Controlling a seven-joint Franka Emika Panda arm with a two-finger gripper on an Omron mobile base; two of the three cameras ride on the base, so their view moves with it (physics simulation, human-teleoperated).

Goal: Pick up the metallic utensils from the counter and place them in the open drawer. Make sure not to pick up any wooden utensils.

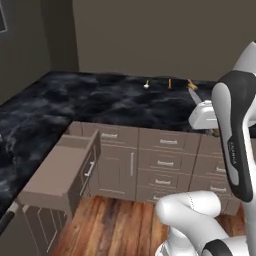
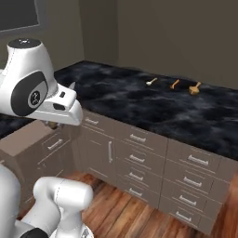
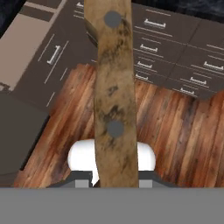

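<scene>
Knife (image 3: 113, 100): clamped in closed claw (image 3: 114, 177), above floor, not yet over open drawer (image 1: 60, 170). Small utensil (image 1: 146, 84), fork (image 1: 170, 83), wooden spoon (image 1: 191, 85): on tabletop (image 1: 100, 100), fork pending

Faint vertical lettering on the arm's dark link (image 1: 234, 150), too small to read. Round mark on the dark joint cap (image 2: 33, 97), illegible too. No other text/labels/nos. anywhere.

The brown riveted wooden knife handle (image 3: 113, 94) is cut off by the hand view's top edge, its blade unseen. In the base views, three tiny utensils (image 2: 173, 84) on the black marble counter (image 2: 139, 104) can be told apart.
</scene>
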